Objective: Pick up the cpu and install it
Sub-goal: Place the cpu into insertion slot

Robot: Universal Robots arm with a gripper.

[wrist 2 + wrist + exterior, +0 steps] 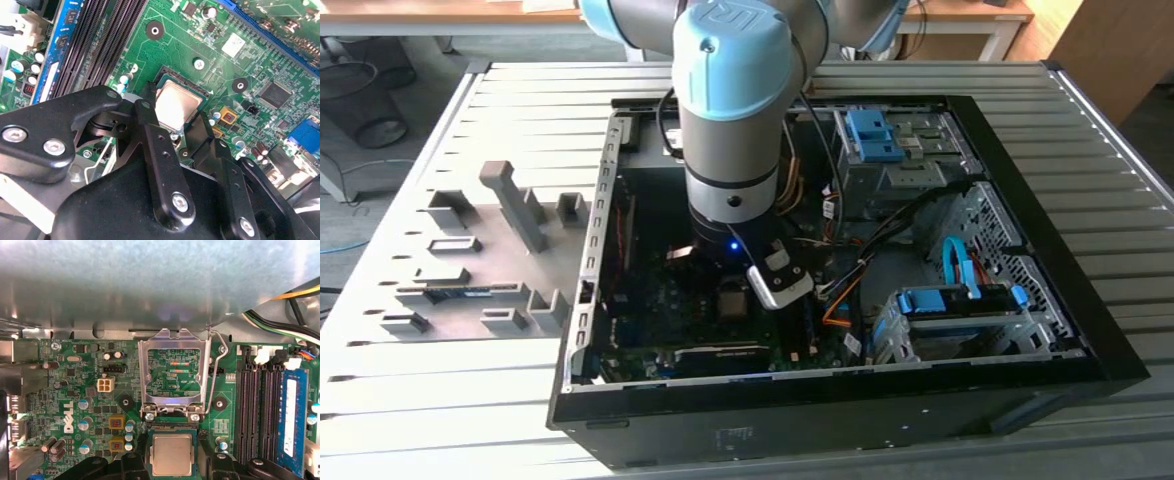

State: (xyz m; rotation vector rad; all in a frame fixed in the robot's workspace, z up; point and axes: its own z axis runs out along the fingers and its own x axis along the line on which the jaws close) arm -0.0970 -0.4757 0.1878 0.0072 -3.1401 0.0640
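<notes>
The flat, square cpu with a matte silvery lid [171, 455] sits level over the glossy green motherboard [75, 390] in the first wrist view. The black metal gripper [171, 466] brackets it, its jaws close to two opposite edges (clamping or merely beside, I cannot tell). Just beside the cpu, the thin steel retention frame [172, 372] stands hinged open. The black ribbed memory slots [257, 410] run near, with bare board between.
</notes>
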